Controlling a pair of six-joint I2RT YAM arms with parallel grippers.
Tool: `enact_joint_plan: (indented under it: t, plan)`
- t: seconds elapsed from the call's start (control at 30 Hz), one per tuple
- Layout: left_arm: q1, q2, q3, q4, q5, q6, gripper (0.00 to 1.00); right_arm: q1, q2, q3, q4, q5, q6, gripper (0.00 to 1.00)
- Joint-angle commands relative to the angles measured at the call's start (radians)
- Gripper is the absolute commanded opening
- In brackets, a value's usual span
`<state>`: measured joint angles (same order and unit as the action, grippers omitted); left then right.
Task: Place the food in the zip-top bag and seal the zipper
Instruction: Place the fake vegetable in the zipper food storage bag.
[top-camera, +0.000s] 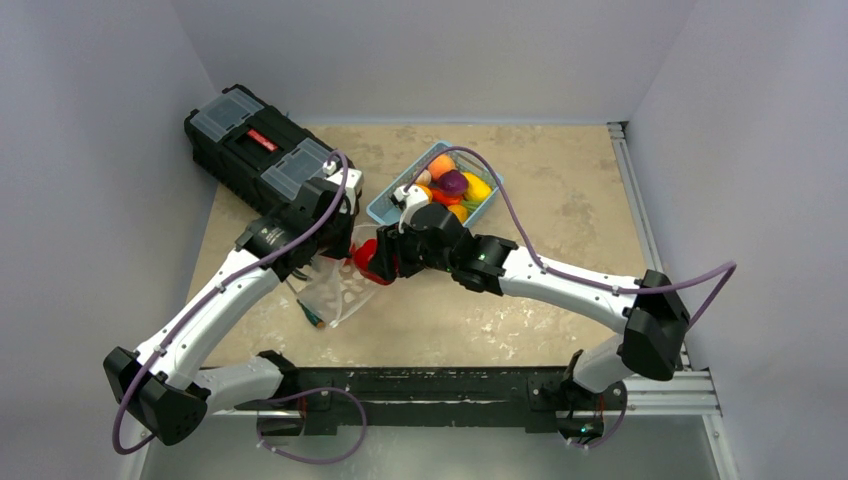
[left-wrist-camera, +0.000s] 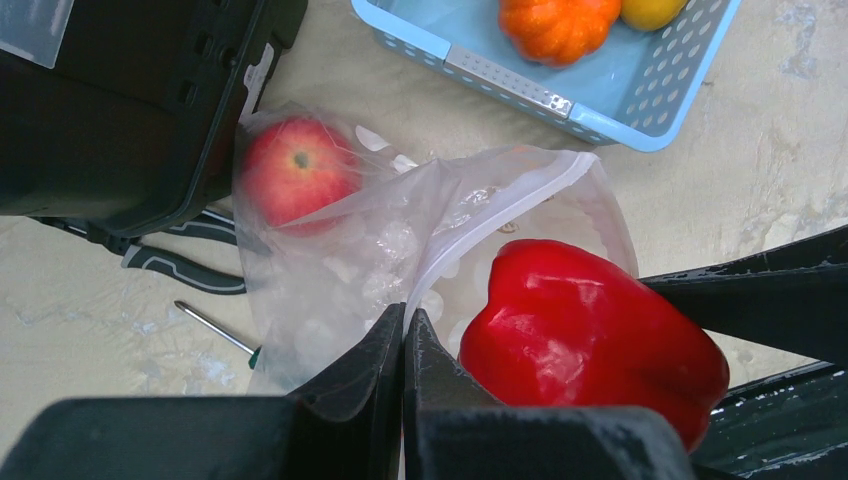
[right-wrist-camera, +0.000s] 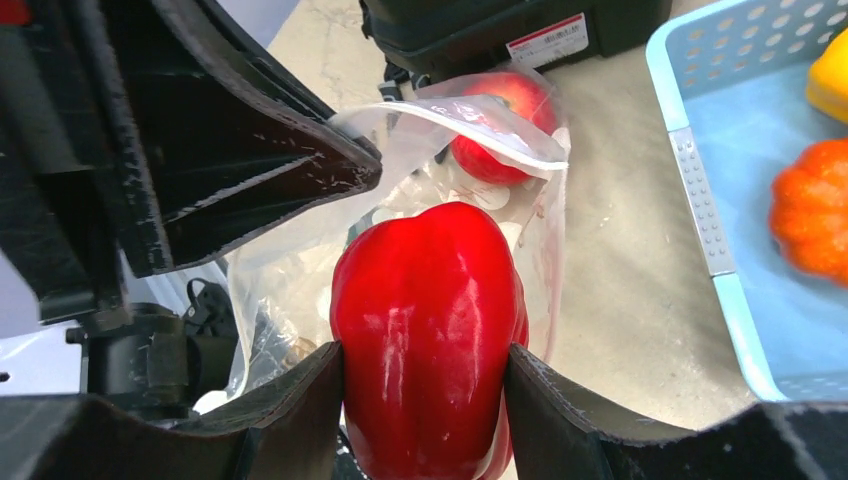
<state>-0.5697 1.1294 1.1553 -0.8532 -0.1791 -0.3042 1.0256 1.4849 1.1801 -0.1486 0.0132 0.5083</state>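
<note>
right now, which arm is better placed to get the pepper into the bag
Right. The right gripper clamps the red pepper at the bag mouth, so it likely only needs to push in. The left gripper is shut on the bag's rim.

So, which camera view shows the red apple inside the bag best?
The left wrist view: the red apple shows almost whole through the bag, stem dimple included. In the right wrist view it is smaller, behind the red pepper, crossed by the bag's rim. The top external view shows only a small bit of it.
</note>
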Motion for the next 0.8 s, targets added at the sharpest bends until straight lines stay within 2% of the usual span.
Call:
enact_joint_plan:
  t: [0.0,0.07,0.23,0.33,0.43,0.77]
  plan:
    - [0.004,-0.015,0.012,0.023,-0.002,-0.004,0.0,0.002,-0.015,0.064,0.0,0.04,0.038,0.19]
    - [0.004,-0.015,0.012,0.025,0.0,-0.004,0.0,0.002,-0.013,0.068,0.004,0.044,0.039,0.3]
    - [0.005,-0.015,0.012,0.025,0.003,-0.005,0.0,0.002,0.008,0.092,0.002,0.04,0.035,0.69]
    - [0.005,-0.015,0.012,0.025,0.003,-0.005,0.0,0.002,0.017,0.105,0.001,0.037,0.032,0.82]
    - [0.004,-0.016,0.012,0.025,0.003,-0.005,0.0,0.002,0.023,0.114,-0.007,0.047,0.029,0.86]
    - [0.005,-0.015,0.012,0.025,0.007,-0.005,0.0,0.003,-0.047,0.089,-0.024,0.107,0.016,0.83]
